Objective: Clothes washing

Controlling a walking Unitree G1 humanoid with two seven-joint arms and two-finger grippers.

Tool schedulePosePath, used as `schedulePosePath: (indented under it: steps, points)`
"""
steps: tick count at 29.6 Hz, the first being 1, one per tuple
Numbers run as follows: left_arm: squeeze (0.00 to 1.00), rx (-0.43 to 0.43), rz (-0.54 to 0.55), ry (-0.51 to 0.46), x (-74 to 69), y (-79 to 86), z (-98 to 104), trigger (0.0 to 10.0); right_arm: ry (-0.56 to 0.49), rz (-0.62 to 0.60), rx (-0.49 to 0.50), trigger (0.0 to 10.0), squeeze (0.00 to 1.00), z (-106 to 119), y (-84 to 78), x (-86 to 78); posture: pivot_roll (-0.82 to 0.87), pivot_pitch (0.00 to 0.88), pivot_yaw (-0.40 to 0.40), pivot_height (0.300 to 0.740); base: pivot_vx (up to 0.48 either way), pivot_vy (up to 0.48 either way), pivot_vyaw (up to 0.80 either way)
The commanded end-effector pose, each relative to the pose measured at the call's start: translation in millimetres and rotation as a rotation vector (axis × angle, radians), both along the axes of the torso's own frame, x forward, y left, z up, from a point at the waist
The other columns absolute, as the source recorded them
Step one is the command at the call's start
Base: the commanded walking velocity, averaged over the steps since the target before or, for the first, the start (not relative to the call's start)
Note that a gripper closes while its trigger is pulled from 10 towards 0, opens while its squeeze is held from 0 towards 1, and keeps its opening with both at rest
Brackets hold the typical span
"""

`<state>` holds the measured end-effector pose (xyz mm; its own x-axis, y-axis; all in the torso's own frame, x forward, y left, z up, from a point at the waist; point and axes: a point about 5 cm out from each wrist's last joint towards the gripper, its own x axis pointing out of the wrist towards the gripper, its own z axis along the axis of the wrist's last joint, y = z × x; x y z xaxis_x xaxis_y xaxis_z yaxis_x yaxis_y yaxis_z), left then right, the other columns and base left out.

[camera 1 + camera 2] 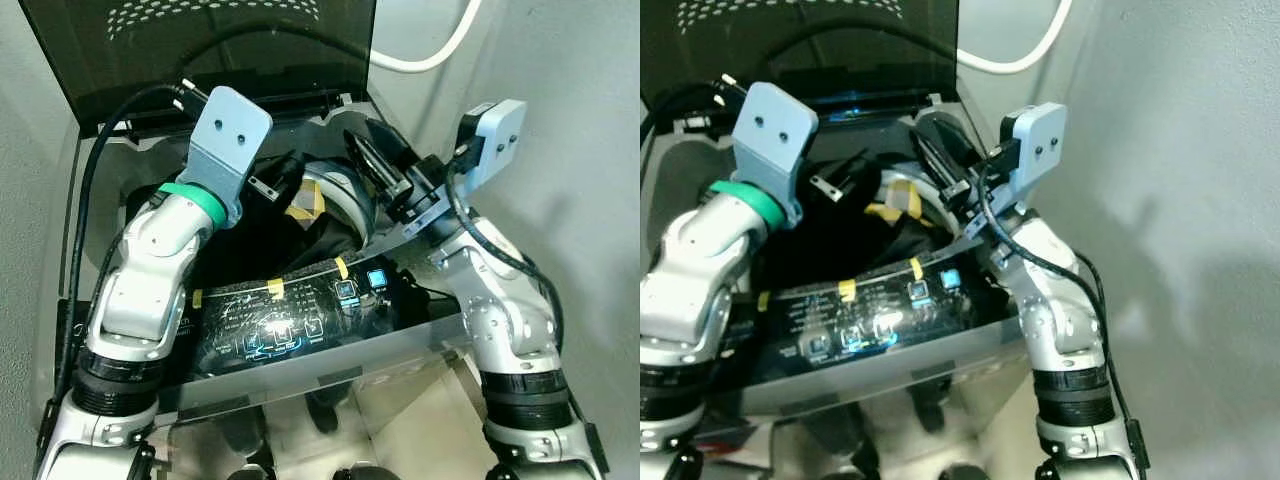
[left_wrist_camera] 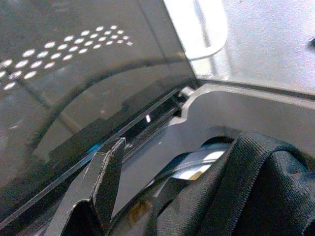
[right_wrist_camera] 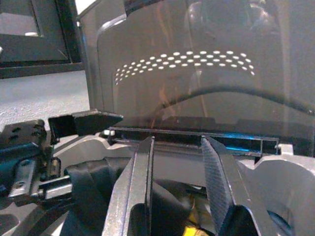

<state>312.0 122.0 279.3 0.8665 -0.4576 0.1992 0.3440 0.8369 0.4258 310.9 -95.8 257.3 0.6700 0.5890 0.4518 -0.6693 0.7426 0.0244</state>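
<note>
Grey-walled corner, top-loading washer (image 1: 330, 350), lid up | dark clothes (image 1: 300, 235) in drum | right gripper (image 1: 375, 165) parted, empty; left gripper (image 1: 272, 185) grip untellable | step: loading; next: push clothes down.

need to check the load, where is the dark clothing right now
The dark fabric clothing lies in the open drum of the top-loading washing machine, behind the lit control panel and between the left gripper and the right gripper.

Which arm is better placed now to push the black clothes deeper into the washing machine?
Probably the left. Its claw is already down at the black clothes in the drum, while the right claw, fingers open, is over the right rim of the opening.
</note>
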Motion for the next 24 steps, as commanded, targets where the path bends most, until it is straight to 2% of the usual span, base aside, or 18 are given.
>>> schedulePosePath:
  steps: [1,2,5,6,8,11,12,13,14,15,16,17,18,19,20,24]
  points:
    - [0.42,-0.003,0.008,0.011,0.7,2.8,1.6,10.0,-0.002,0.005,-0.002,10.0,0.00,0.7,4.9,-4.0,-0.01,0.070,0.061,0.740,0.000,0.000,0.00]
    - [1.00,-0.023,0.040,0.049,5.0,7.7,-1.4,10.0,0.001,0.005,0.003,10.0,0.00,0.8,7.4,-4.0,-0.01,0.069,0.063,0.740,0.000,0.000,0.00]
    - [1.00,-0.051,0.070,0.105,9.4,13.1,-5.8,10.0,0.002,0.005,0.008,10.0,0.00,1.2,10.0,-3.9,-0.02,0.069,0.065,0.740,0.000,0.000,0.00]
    - [1.00,-0.093,0.046,0.150,9.2,13.1,-6.7,10.0,0.003,0.004,0.009,10.0,0.00,1.3,10.2,-3.8,-0.02,0.069,0.067,0.740,0.000,0.000,0.00]
    - [1.00,-0.120,0.027,0.178,8.6,12.7,-6.9,10.0,0.004,0.003,0.009,10.0,0.00,1.3,10.3,-3.8,-0.02,0.069,0.068,0.740,0.000,0.000,0.00]
    - [1.00,-0.130,-0.013,0.225,6.3,11.6,-8.1,10.0,0.006,0.000,0.010,10.0,0.00,0.9,9.8,-3.9,-0.01,0.069,0.071,0.740,0.000,0.000,0.00]
    - [1.00,-0.086,-0.087,0.275,-0.5,10.2,-9.5,10.0,0.007,-0.004,0.006,10.0,0.00,0.4,9.1,-4.1,-0.01,0.068,0.075,0.740,0.000,0.000,0.00]
    - [1.00,0.008,-0.119,0.309,-7.9,14.1,-12.2,10.0,0.007,-0.007,0.004,10.0,0.00,0.0,8.5,-4.3,-0.01,0.069,0.081,0.740,0.000,0.000,0.00]
    - [1.00,0.008,-0.119,0.309,-7.9,14.1,-12.2,10.0,0.007,-0.007,0.004,10.0,0.00,0.0,8.5,-4.3,-0.01,0.069,0.081,0.740,0.000,0.000,0.00]
    - [1.00,0.074,-0.138,0.335,-13.3,17.1,-14.4,10.0,0.007,-0.009,0.003,10.0,0.00,-0.2,8.2,-4.6,-0.01,0.069,0.081,0.740,0.000,0.000,0.00]
    - [1.00,0.250,-0.094,0.315,-18.7,29.3,-18.4,10.0,0.007,-0.011,0.004,10.0,0.00,-0.1,7.8,-4.8,-0.01,0.070,0.085,0.740,0.000,0.000,0.00]
    - [1.00,0.250,-0.094,0.315,-18.7,29.3,-18.4,10.0,0.007,-0.011,0.004,10.0,0.00,-0.1,7.8,-4.8,-0.01,0.070,0.085,0.740,0.000,0.000,0.00]
    - [1.00,0.430,-0.058,0.301,-25.3,44.7,-22.8,10.0,0.007,-0.015,0.008,10.0,0.00,0.0,7.4,-4.8,0.00,0.073,0.086,0.740,0.000,0.000,0.00]
    - [0.00,0.536,-0.051,0.306,-32.3,56.3,-24.1,10.0,0.008,-0.017,0.010,10.0,0.00,-0.1,7.5,-4.8,0.01,0.074,0.087,0.740,0.000,0.000,0.00]
    - [0.00,0.594,-0.052,0.314,-37.0,62.9,-24.4,10.0,0.008,-0.018,0.012,10.0,0.00,-0.2,7.5,-4.8,0.02,0.074,0.087,0.740,0.000,0.000,0.00]
    - [0.00,0.585,-0.055,0.346,-40.5,69.4,-23.8,10.0,0.010,-0.018,0.013,10.0,0.00,-0.6,8.3,-4.5,0.02,0.076,0.090,0.740,0.000,0.000,0.00]
